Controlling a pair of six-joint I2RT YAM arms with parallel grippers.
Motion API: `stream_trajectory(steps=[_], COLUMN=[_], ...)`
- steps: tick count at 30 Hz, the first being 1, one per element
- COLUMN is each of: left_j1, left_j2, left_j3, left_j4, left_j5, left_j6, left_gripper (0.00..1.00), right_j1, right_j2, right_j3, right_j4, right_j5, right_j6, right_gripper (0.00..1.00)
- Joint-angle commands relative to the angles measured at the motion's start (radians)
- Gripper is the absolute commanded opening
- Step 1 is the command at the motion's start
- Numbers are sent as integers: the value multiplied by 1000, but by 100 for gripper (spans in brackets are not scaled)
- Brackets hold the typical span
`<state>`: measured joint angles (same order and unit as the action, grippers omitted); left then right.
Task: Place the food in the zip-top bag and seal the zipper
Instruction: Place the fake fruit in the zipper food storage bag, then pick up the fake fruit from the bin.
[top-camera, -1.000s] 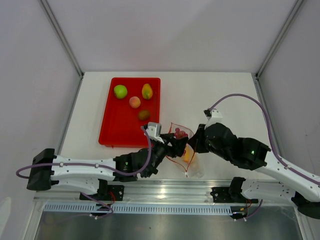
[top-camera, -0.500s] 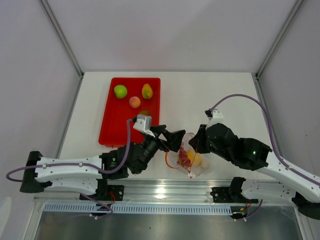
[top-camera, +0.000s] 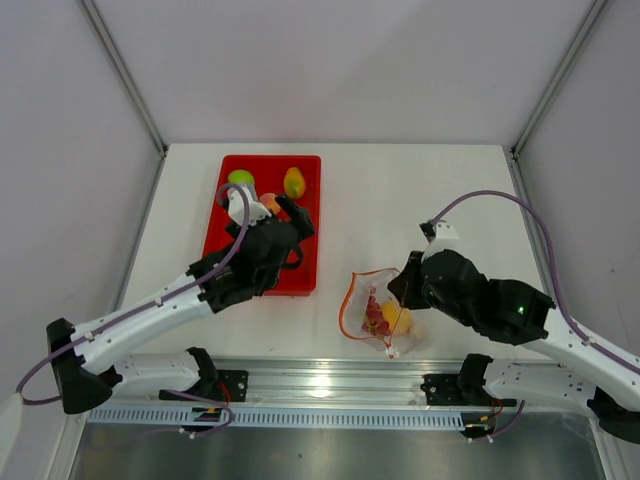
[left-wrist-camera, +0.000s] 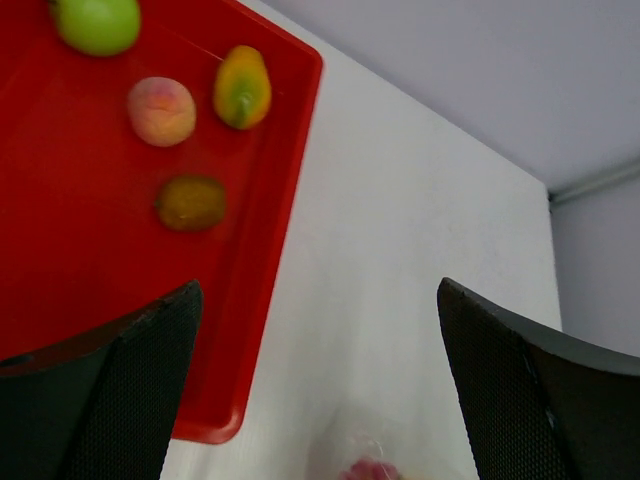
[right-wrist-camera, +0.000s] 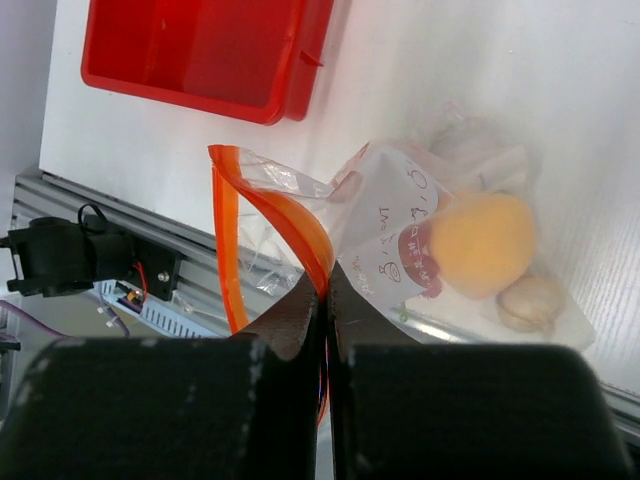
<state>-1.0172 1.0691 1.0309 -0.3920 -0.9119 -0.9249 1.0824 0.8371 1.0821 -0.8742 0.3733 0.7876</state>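
7 fruits total, 1 of ea. 4 lie loose in the shallow red plastic tray (top-camera: 262, 166) at the far left of the white table (top-camera: 420, 200). These are the round green apple (left-wrist-camera: 97, 22) in the tray's far left corner, pink peach (left-wrist-camera: 161, 110) near it, yellow-green mango (left-wrist-camera: 242, 87) by the right wall, & brown kiwi (left-wrist-camera: 190, 202) closer to the arms. None touch.

Other 3 sit inside the clear crinkly plastic zip-top bag (top-camera: 372, 300): round orange (right-wrist-camera: 483, 243), pale garlic-like bulb (right-wrist-camera: 530, 303) just beside it at the bag's closed end, & dark red grape bunch (top-camera: 376, 315) left of the orange. The bag lies near the table's front edge, right of the tray & apart from it. 1 bag, 1 tray.

Bag mouth gapes, unsealed, w/ the thin orange-red zipper strip (right-wrist-camera: 228, 240) looping round the opening. Right gripper (right-wrist-camera: 326, 295) has fingers pressed together, pinching that strip at the mouth edge. Left gripper (left-wrist-camera: 318, 290) hangs over the tray's right side w/ fingers spread wide, holding nothing; in the top view it hides the kiwi & part of the peach
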Motion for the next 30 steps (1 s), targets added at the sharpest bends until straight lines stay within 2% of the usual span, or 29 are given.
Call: stream_trajectory(steps=[1, 8, 12, 16, 25, 30], left_j1=[75, 313, 371, 443, 560, 589], left_j2=[74, 317, 480, 623, 747, 811], left_j3=[109, 333, 496, 589, 578, 566], left_j4=[-220, -517, -674, -737, -731, -658], left_j5=[-59, 218, 269, 344, 531, 611], left_j6=[-227, -540, -612, -672, -776, -781], left_gripper=[99, 100, 100, 99, 99, 100], right_j1=[-6, -6, -6, -6, -6, -7], right_j2=[-12, -10, -6, -7, -43, -32], right_j3=[4, 7, 4, 4, -11, -17], right_j4=[-6, -3, -3, -9, -17, -2], right_j5=[30, 29, 27, 26, 39, 30], right_j6=[-16, -28, -33, -36, -40, -53], right_gripper=[0, 0, 0, 0, 0, 0])
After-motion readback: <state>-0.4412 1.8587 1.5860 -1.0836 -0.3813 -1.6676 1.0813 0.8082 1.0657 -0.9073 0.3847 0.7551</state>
